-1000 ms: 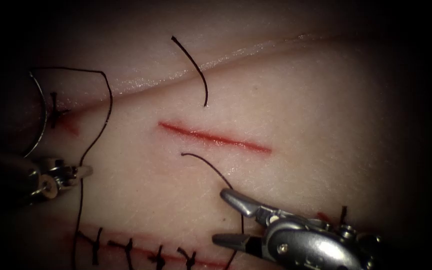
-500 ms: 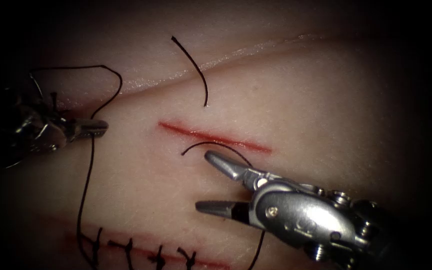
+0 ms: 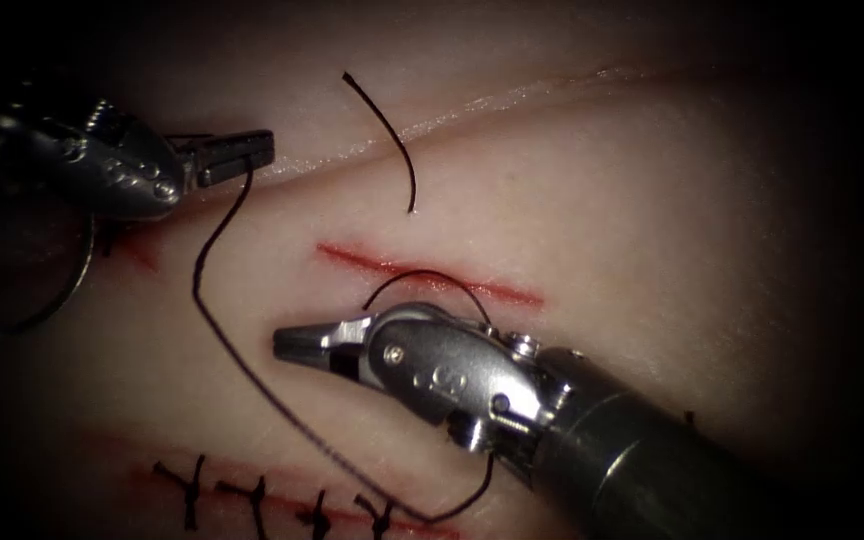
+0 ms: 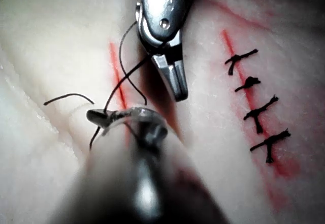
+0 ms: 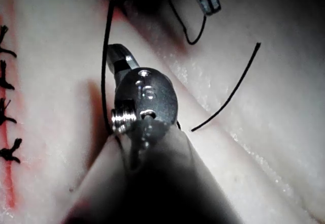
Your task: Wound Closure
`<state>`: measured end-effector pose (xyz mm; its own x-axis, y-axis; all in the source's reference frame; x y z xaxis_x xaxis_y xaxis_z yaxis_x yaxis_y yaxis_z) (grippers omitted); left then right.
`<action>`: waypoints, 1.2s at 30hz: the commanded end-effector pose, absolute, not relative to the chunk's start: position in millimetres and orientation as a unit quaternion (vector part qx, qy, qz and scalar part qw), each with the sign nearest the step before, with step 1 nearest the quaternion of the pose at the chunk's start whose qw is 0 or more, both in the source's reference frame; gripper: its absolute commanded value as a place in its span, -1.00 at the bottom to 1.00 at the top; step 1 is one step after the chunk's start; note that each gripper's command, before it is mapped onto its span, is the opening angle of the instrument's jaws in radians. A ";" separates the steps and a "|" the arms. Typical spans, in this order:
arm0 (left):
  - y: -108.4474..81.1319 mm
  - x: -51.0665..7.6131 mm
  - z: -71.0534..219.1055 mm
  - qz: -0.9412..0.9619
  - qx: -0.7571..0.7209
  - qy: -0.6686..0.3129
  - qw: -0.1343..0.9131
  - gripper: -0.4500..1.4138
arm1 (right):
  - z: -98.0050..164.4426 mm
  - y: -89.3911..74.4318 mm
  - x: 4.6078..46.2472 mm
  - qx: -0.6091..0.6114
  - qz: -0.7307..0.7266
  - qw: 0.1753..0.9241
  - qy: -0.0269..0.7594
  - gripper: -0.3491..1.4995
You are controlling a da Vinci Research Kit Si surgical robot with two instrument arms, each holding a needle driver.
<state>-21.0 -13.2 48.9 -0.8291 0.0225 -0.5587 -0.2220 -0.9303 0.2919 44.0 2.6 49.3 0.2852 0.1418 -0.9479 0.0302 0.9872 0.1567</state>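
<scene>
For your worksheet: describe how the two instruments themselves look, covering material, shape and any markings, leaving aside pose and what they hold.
Both are shiny silver metal. The right tool has short tapered jaws, a rounded wrist housing with screw heads and a stamped marking, then a dark cylindrical shaft. The left tool has narrow ridged jaws and a rounded metal wrist with small rivets.

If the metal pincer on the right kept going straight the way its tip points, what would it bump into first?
Likely the thread that the left tool holds, crossing just beyond the right tool; depth is unclear, so it might pass above it.
</scene>
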 end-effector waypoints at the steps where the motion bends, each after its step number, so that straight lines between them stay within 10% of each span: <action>1: -13.9 -21.5 49.9 0.940 -0.280 0.178 0.082 -1.00 | 49.8 2.8 45.2 0.074 0.039 0.791 0.606 -1.00; 26: -15.4 -23.7 56.8 0.940 -0.251 0.195 0.125 -1.00 | 43.9 5.3 49.6 0.214 0.098 0.587 0.774 -1.00; 28: -15.4 -23.7 56.9 0.942 -0.248 0.196 0.116 -1.00 | 43.2 5.4 49.7 0.217 0.103 0.588 0.773 0.09; 31: -15.4 -23.9 56.9 0.944 -0.244 0.197 0.108 -1.00 | 42.8 5.4 50.0 0.230 0.110 0.586 0.769 0.47; 36: -15.4 -23.9 57.1 0.945 -0.241 0.195 0.107 -1.00 | 42.0 4.7 50.2 0.257 0.090 0.593 0.758 -0.18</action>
<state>-23.8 -14.8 56.5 -0.8600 0.1076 -0.4989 -0.2976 -0.8998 0.3191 49.3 4.9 41.6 -0.1672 0.5017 -0.8487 0.2891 0.8479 0.4443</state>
